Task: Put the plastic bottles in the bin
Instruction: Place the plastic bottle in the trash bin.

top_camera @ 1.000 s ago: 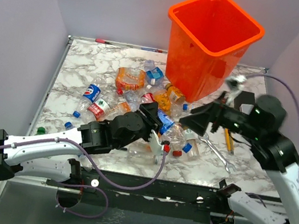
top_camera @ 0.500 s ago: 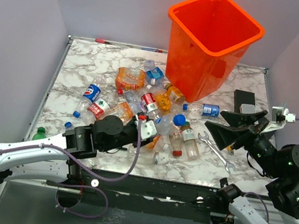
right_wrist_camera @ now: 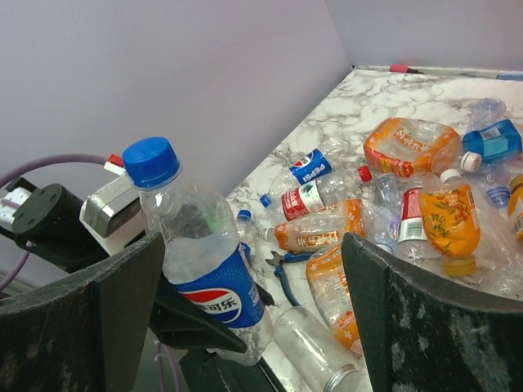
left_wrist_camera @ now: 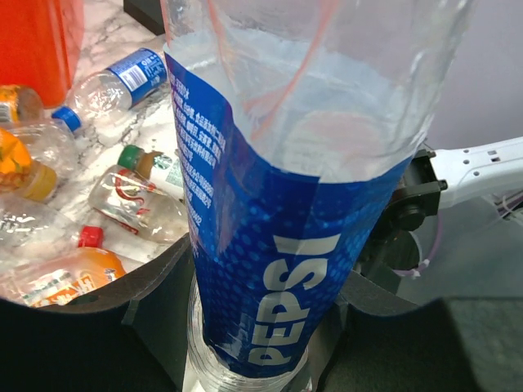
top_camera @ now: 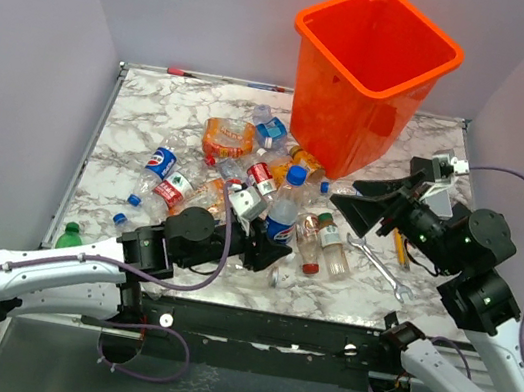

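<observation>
One bottle (top_camera: 282, 212) in hand: my left pincer (top_camera: 265, 247) is pinching a blue-label, blue-capped bottle low on its body. It stands upright, raised over the pile near the table's (top_camera: 146, 105) front edge. Right pincer (top_camera: 366, 209) is spread wide and empty, facing that bottle from the right. The bin (top_camera: 348, 120) stands at the far side, well apart from the held bottle.

Risks, as I judge them:
- The grip is low on a thin wall, so a quick swing could let the bottle lean or slip out into the pile
- The bin rim is high, so too low a lift would knock the bottle against the wall and might shove the bin
- The right arm lies just right of the bottle, so moving both arms together invites a clash

Around: loose bottles (top_camera: 227, 137) cover the middle of the table up to the bin's foot. A wrench (top_camera: 379, 265) lies just right of them, and a green bottle (top_camera: 70, 235) sits alone at the front left
</observation>
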Controlling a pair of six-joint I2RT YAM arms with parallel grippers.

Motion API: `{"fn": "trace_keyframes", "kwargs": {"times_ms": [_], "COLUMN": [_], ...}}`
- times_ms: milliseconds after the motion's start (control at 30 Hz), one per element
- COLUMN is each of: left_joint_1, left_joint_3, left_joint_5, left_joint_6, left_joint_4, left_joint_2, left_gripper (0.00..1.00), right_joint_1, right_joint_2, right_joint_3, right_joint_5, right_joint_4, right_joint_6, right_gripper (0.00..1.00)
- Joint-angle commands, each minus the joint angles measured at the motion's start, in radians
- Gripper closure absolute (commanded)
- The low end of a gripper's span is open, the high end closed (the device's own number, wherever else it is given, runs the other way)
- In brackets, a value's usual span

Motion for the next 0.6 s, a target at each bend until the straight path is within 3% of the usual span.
{"fn": "trace_keyframes", "kwargs": {"times_ms": [0,233,567], "left_joint_1": [-0.004,-0.004,-0.004], "left_joint_3": [-0.021,-0.042,-0.028], "left_joint_5": [0.038,0.033,0.046], "left_joint_6": [-0.095,-0.119,-0.139], "left_joint_4": [0.026,0.020,0.010], "left_joint_2": [0.001,-0.013,0.024], "left_gripper": [0.83,0.83,0.83], "right_joint_1": [0.008,0.060,0.310], "right_joint_2": [0.024,0.103,0.257], "right_joint_3": [-0.001,0.029,0.147], "right_joint_5": [0.013,0.033,0.160], "right_joint_4": [0.039,0.020,0.057], "right_joint_6": [0.017,0.008,-0.054], "right_gripper": [0.09,0.11,0.11]}}
